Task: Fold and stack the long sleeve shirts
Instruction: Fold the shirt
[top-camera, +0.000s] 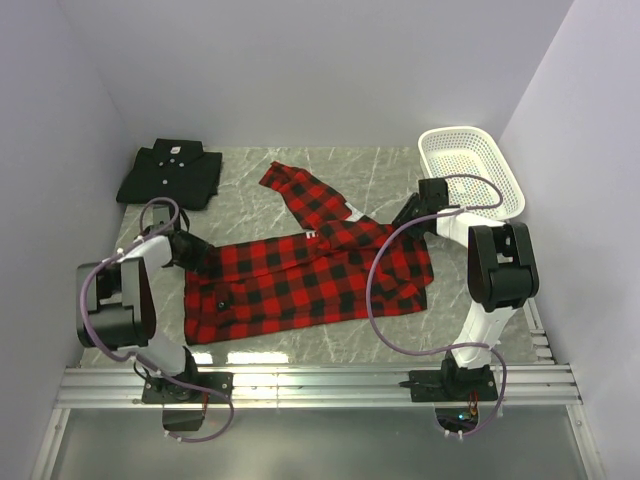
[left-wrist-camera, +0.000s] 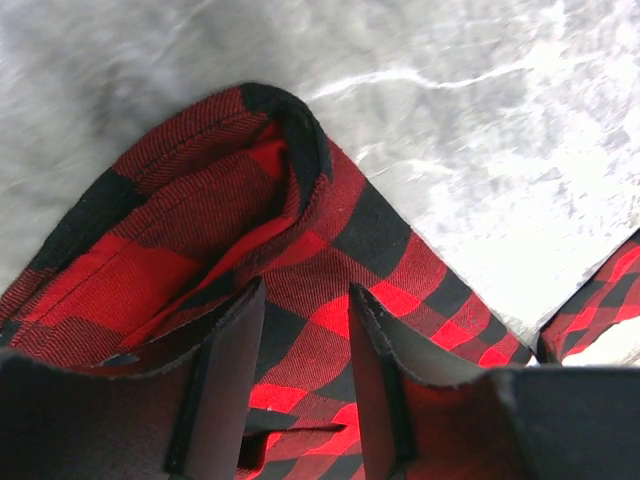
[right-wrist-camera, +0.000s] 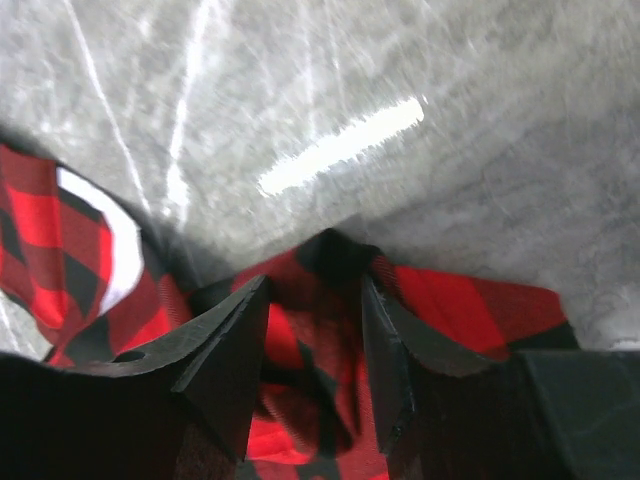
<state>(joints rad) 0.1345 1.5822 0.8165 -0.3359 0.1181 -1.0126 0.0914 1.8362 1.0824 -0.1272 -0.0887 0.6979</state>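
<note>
The red-and-black plaid shirt (top-camera: 300, 280) lies spread across the middle of the table, one sleeve (top-camera: 300, 192) angled toward the back. My left gripper (top-camera: 190, 250) sits at its left end; in the left wrist view the jaws (left-wrist-camera: 307, 300) are partly open over plaid cloth (left-wrist-camera: 200, 220) that humps up in a fold ahead of them. My right gripper (top-camera: 408, 215) is at the shirt's upper right corner, and its jaws (right-wrist-camera: 315, 290) pinch a bunched wad of plaid cloth (right-wrist-camera: 470, 300). A white letter patch (right-wrist-camera: 110, 250) shows to the left. The black shirt (top-camera: 170, 175) lies folded at the back left.
A white mesh basket (top-camera: 505, 185) stands at the back right, just behind the right arm. Bare grey marble tabletop (top-camera: 250, 200) lies between the black shirt and the plaid sleeve. Walls close in on the left, back and right.
</note>
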